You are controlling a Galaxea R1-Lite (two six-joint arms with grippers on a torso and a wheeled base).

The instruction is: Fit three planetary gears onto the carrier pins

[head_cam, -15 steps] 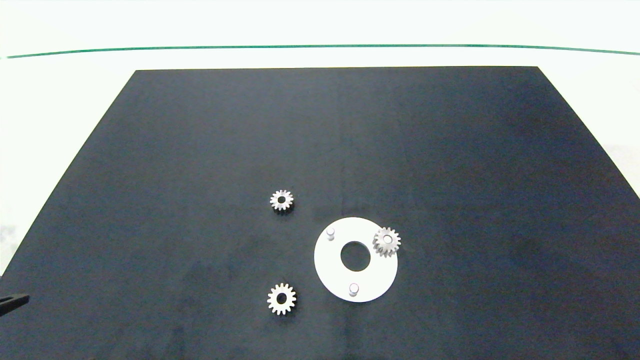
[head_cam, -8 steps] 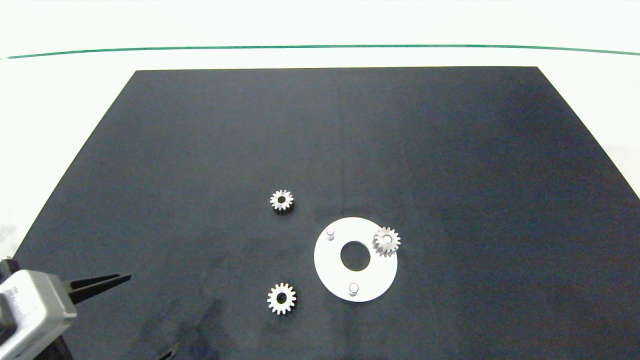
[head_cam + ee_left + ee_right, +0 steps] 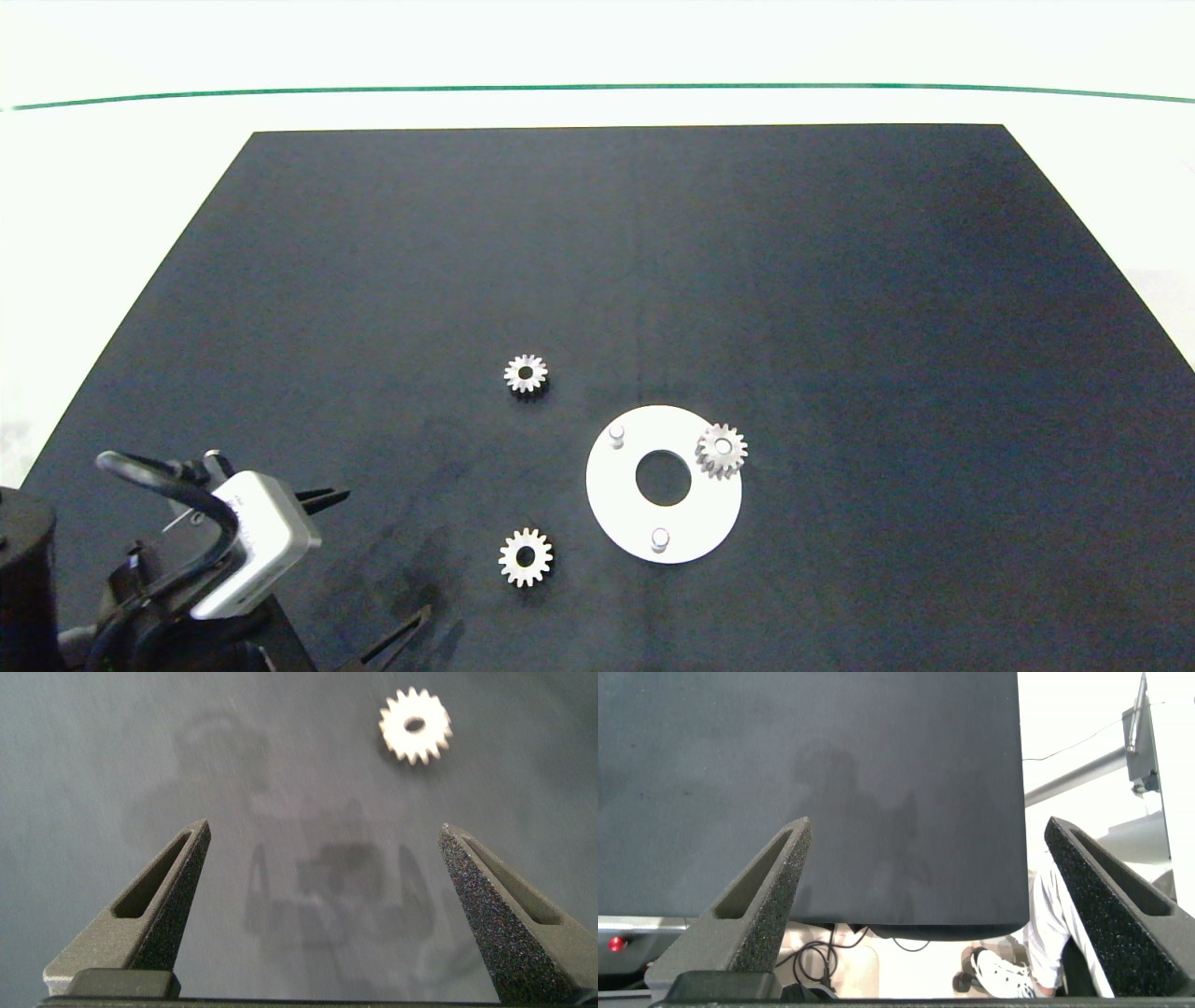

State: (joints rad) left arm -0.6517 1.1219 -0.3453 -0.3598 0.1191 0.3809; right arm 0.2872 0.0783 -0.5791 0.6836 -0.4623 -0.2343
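Black mat [image 3: 653,261] on white table [image 3: 112,187]; white disc [image 3: 624,509] near mat ctr w/ 3 carrier pins [image 3: 616,434]; pins at approx 10 and 6 o'clock bare; 1 gear [image 3: 721,452] seated on pin at approx 2 o'clock. 2 planetary gears loose on mat: far gear [image 3: 526,374] at disc's 10 o'clock, near gear [image 3: 526,557] at disc's 8 o'clock. Left gripper [image 3: 378,569] at approx 9 o'clock of near gear, fingers wide, holding nothing. Right gripper [image 3: 924,868] off mat edge, fingers wide, empty; a shoe [image 3: 999,973] shows below.
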